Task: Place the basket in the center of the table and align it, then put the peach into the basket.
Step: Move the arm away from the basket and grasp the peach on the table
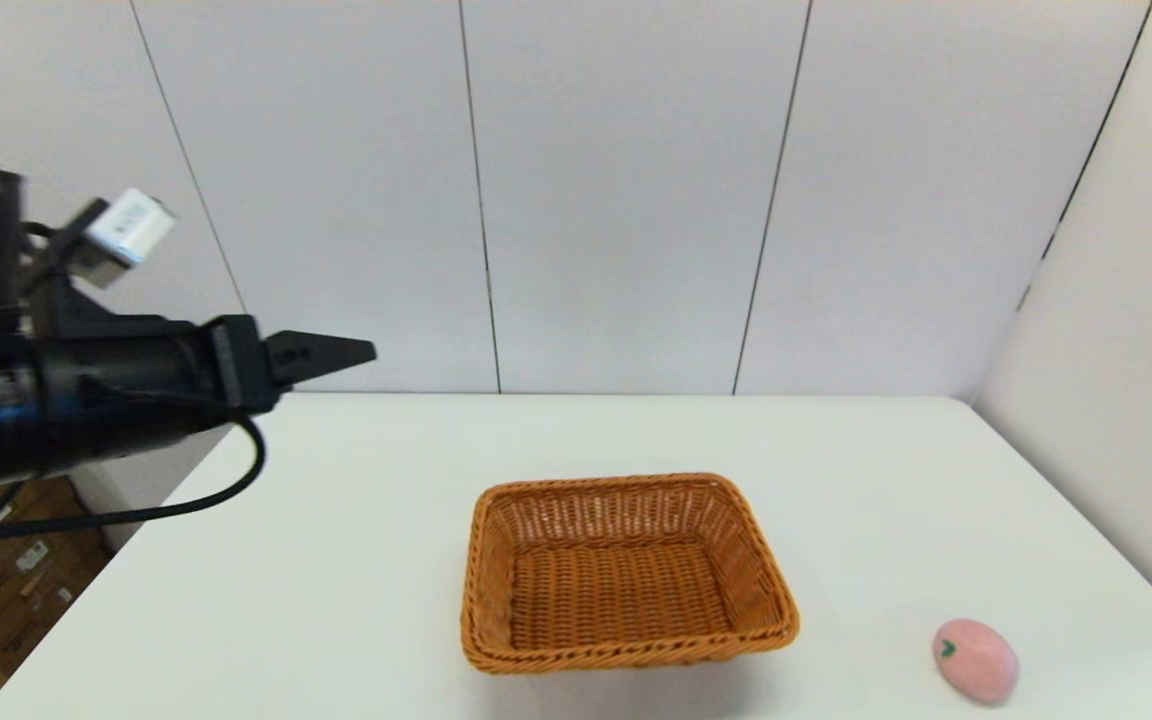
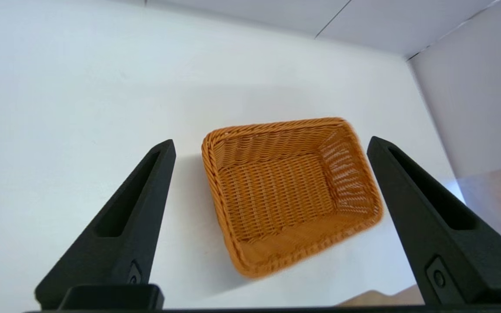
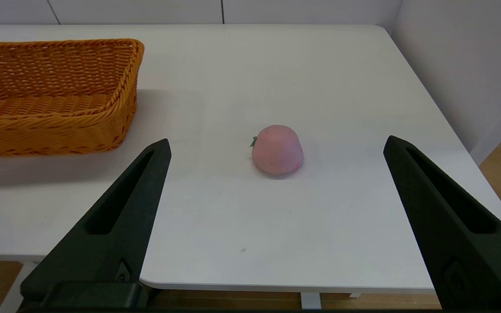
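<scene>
Head view: the basket (image 1: pixel 626 572) sits empty near the middle of the surface (image 1: pixel 356 560), roughly square to its edges; the peach (image 1: pixel 975 660) lies well apart to its right, near the front edge. The left gripper (image 1: pixel 361 352) is raised high at the left.

Left wrist view: left gripper (image 2: pixel 271 145) released, basket (image 2: pixel 292 191) below, holding nothing.

Right wrist view: right gripper (image 3: pixel 276 145) spread wide, empty, the peach (image 3: pixel 277 150) straight ahead between its fingers. The right arm is plainly nearer; judged next: reach forward
</scene>
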### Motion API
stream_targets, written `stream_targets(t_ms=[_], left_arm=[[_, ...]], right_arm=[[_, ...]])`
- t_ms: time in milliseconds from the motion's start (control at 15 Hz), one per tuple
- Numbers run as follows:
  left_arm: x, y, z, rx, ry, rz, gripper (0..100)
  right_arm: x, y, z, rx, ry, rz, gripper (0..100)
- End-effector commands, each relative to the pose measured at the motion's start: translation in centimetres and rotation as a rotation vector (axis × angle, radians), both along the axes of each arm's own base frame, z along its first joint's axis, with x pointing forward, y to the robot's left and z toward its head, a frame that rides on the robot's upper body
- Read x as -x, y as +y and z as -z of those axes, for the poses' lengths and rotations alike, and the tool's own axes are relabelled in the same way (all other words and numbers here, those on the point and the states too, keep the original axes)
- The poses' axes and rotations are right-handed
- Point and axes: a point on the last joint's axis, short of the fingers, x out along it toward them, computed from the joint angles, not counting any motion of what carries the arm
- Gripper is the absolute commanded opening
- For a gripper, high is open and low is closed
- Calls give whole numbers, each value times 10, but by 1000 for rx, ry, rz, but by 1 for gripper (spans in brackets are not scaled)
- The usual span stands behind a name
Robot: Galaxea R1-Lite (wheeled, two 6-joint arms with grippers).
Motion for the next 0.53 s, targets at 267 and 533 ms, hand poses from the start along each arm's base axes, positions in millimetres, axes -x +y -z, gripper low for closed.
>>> stream_targets(t_ms=[267,533], left_arm=[[164,62,-1,-122,-362,-177,100],[186,69,34,-199,-363,-354,100]], right_arm=[[0,0,0,0,0,0,100],[0,0,0,0,0,0,100]])
